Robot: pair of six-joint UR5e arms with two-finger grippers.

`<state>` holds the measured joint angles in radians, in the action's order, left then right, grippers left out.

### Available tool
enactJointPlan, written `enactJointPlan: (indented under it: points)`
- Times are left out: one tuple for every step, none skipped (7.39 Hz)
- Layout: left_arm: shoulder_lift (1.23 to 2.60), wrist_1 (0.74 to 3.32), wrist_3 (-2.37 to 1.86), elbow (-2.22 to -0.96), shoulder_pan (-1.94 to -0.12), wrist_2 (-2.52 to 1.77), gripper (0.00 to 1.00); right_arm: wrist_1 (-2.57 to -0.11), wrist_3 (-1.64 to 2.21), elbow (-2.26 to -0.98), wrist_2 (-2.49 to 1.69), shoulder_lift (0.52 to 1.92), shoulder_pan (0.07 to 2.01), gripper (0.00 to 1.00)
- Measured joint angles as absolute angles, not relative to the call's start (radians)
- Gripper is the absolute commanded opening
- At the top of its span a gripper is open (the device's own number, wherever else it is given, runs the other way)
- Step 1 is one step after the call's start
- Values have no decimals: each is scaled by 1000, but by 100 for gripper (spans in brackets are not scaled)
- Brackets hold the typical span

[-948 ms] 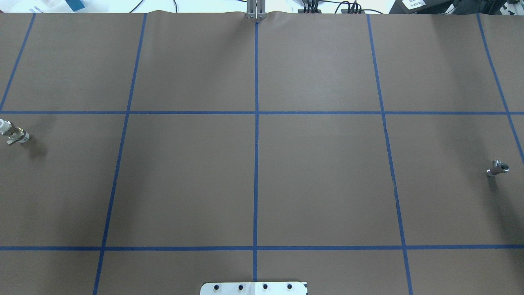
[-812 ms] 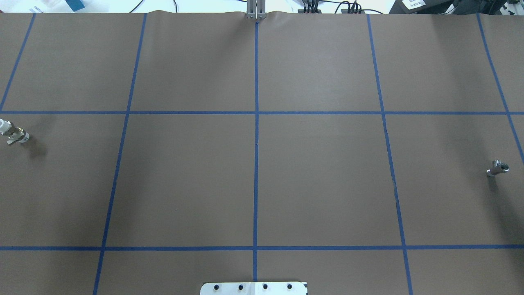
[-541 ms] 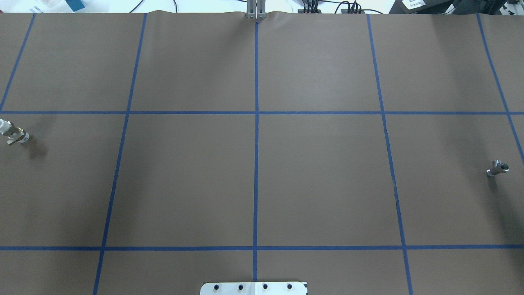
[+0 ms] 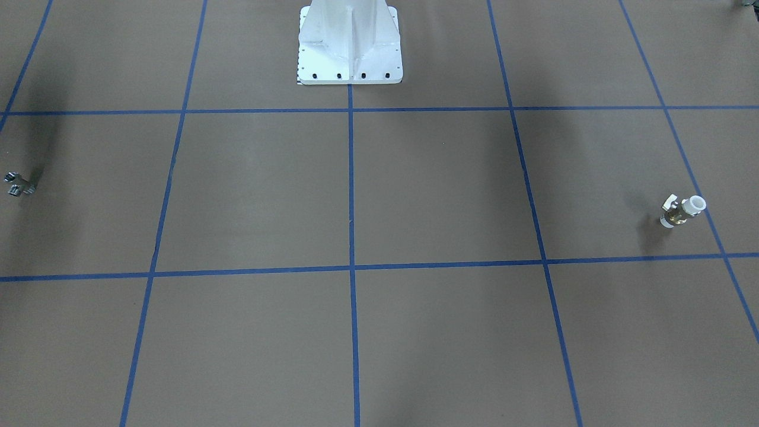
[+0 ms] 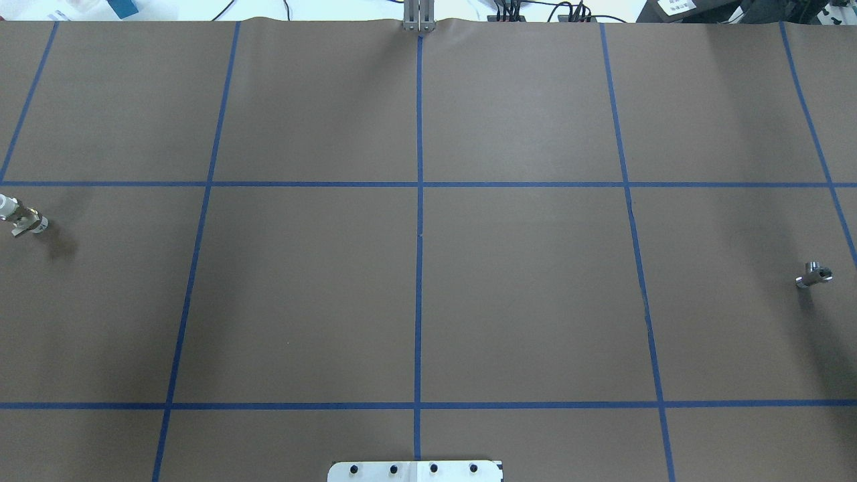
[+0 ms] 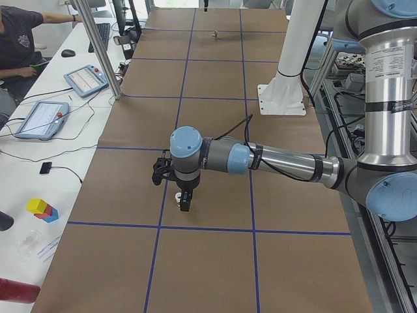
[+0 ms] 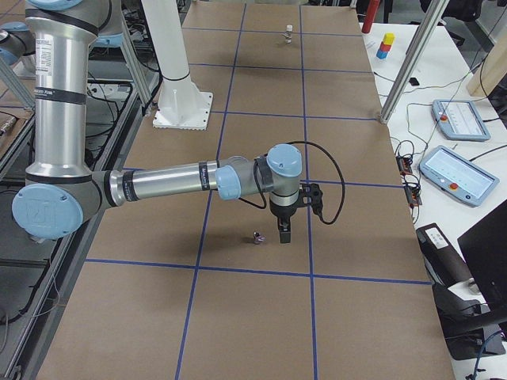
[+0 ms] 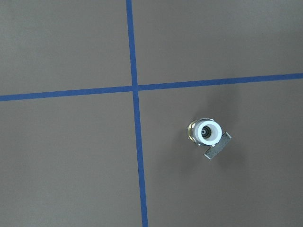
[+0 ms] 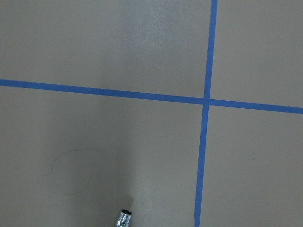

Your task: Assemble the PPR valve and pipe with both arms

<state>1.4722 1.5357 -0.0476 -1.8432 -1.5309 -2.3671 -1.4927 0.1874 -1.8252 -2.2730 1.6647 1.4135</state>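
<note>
The PPR valve (image 5: 20,217) stands at the table's far left, white socket end up, as the left wrist view (image 8: 209,135) shows; it also shows in the front view (image 4: 682,210). The pipe (image 5: 813,274) lies at the far right, small and silvery; it also shows in the front view (image 4: 15,184) and at the bottom edge of the right wrist view (image 9: 124,218). My left gripper (image 6: 184,201) hangs high above the valve (image 6: 178,195). My right gripper (image 7: 283,232) hangs high above the table near the pipe (image 7: 258,236). I cannot tell whether either is open or shut.
The white bolted pedestal (image 4: 350,53) stands at the robot's edge of the brown mat, which is marked with a blue tape grid. Tablets (image 6: 85,79) and cables lie on the operators' bench beyond the mat, behind an aluminium post (image 6: 101,49).
The valve and the pipe lie where they were. The faint shadows beside them have not shifted either.
</note>
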Motion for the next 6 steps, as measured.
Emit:
enactJointPlan:
  points:
    - [1472,1536,-48,-1844,-1531,-2368,100,-1492,188,-1826,-2272,1666,1413,100]
    - [1472,1538,-48,-1845,-1531,-2368,100,-1492,189,-1830,-2272,1667,1413,100]
    - [1473,1539,-48,-1846,-1531,-2368,100,-1491,190,-1835,-2271,1669,1413,100]
    - [1473,1540,-48,-1847,-1530,-2369,100,-1491,190,-1838,-2267,1670,1413,100]
    - [1472,1543,-49,-1847,-1530,-2369,100,-1491,190,-1839,-2267,1670,1413,100]
    - [1472,1553,-49,-1847,-1530,-2370,100,-1491,191,-1841,-2269,1670,1413,100]
